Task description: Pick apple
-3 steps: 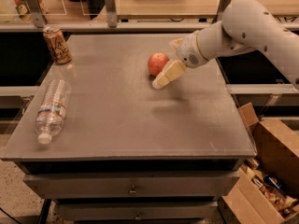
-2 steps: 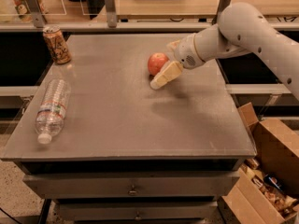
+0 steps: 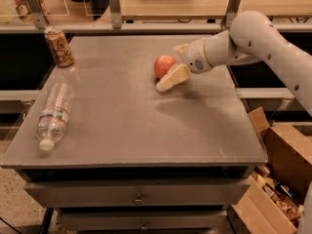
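Not much different from 1 second back, honestly. Starting with the arm (image 3: 253, 33): nudged a touch to the left since then, with basically no change from 0.7 seconds ago. Same story for the gripper (image 3: 168, 68): still parked at the apple (image 3: 163, 63), spread wide and not clamped, 1 cream finger (image 3: 171, 78) low in front of the fruit on the near-right side and the other peeking out behind it on the far-right side. Can't confirm actual contact with the skin. No shift for the apple either: still sitting on the gray table (image 3: 146, 135), right of centre and toward the far edge, well apart from everything else up there. As for pointing direction: round as anything, so no real long axis to call out, and no stem or dimple to make out from this angle. Just reddish-orange all over with a paler, yellowish glow across the top. Elsewhere, unchanged too: 1 tan can (image 3: 58, 46) standing upright at the far-left corner, plus 1 clear water bottle (image 3: 53, 113) lying on its side along the left edge, cap end aimed at the near edge and long axis running roughly far-to-near. Off to the right, below table height, an open cardboard box (image 3: 287, 155). Under the tabletop, 2 drawer fronts (image 3: 139, 191) with small pulls.
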Tool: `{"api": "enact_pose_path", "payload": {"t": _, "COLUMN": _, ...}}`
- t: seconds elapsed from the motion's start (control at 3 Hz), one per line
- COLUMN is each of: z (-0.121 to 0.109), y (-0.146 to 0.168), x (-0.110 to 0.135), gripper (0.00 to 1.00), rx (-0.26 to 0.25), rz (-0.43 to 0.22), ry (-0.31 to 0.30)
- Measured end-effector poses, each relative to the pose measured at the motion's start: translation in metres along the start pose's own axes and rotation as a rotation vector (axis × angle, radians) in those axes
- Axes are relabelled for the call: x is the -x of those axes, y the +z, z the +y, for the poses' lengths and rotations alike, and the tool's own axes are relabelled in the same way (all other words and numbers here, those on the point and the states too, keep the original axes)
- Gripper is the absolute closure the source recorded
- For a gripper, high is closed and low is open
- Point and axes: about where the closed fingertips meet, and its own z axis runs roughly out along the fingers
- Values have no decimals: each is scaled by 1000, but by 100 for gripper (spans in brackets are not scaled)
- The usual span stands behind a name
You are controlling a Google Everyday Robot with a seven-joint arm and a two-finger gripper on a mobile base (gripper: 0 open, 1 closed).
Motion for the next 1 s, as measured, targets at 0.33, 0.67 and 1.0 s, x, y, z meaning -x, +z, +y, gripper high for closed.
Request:
{"api": "enact_pose_path", "payload": {"t": 0.33, "z": -3, "y": 3, "x": 2, "gripper": 16, "rx": -1, "rz": -20, "ry": 18}}
{"api": "enact_pose_path", "payload": {"t": 0.67, "z": -2, "y": 4, "x": 8, "gripper": 41, "rx": -16, "rz": -21, "ry": 17}}
{"api": "enact_pose_path", "payload": {"t": 1.0, "z": 1, "y": 4, "x": 11, "gripper": 63, "rx": -29, "rz": -9, "ry": 9}}
